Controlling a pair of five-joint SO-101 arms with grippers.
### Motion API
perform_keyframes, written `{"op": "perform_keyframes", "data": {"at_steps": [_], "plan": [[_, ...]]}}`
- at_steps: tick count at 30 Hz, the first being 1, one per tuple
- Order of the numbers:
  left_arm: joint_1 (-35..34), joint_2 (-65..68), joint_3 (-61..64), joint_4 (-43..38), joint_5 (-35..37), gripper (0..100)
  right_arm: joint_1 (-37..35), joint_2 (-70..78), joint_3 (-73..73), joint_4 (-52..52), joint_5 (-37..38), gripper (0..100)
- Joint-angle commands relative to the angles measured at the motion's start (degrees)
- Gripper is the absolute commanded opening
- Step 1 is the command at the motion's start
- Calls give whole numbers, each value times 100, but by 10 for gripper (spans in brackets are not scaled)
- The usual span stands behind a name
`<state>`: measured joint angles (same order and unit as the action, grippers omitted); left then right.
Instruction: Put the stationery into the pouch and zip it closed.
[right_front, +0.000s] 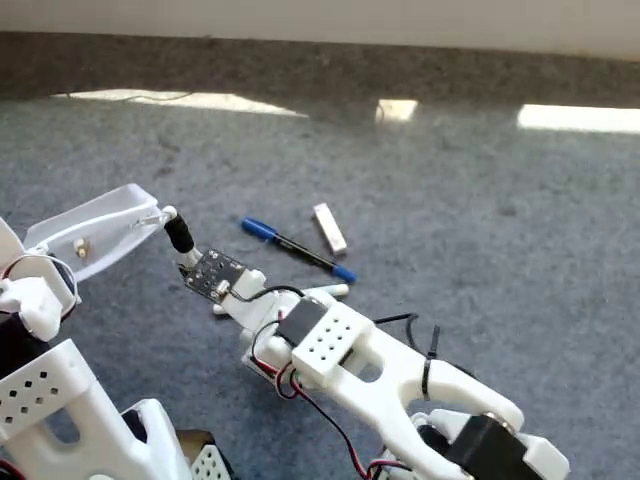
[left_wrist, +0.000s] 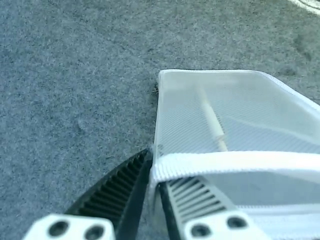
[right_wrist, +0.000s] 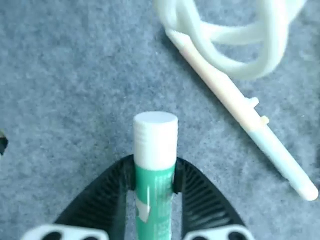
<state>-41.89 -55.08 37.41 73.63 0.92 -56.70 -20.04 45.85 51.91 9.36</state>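
Grey, nubby carpet covers the bench. Your right gripper (right_wrist: 155, 169) clamps a round green glue stick (right_wrist: 155, 132), its white cap pointing straight out past the fingertips. A slim white pen (right_wrist: 235, 107) lies slantwise just beyond. Your left gripper (left_wrist: 154, 175) pinches the woven rim of the translucent mesh pouch (left_wrist: 235, 110). The high view adds a blue pen (right_front: 295, 247) lying diagonally and a white eraser (right_front: 329, 228) mid-bench.
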Motion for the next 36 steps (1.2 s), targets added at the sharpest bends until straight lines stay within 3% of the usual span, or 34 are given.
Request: {"op": "perform_keyframes", "data": {"at_steps": [1, 9, 17, 25, 36], "plan": [[180, 66, -40, -97, -26, 7, -31, -787, 119, -13, -44, 5], [514, 48, -40, -97, -18, 7, 207, -2062, 549, -22, -62, 5], [848, 22, -40, -88, -18, 7, 549, -3108, 848, -171, -624, 5], [1253, 13, -40, -26, -18, 7, 558, -4075, 1666, -945, -703, 5], [1569, 48, -40, -44, -18, 7, 558, -5130, 1982, -989, -703, 5]]}}
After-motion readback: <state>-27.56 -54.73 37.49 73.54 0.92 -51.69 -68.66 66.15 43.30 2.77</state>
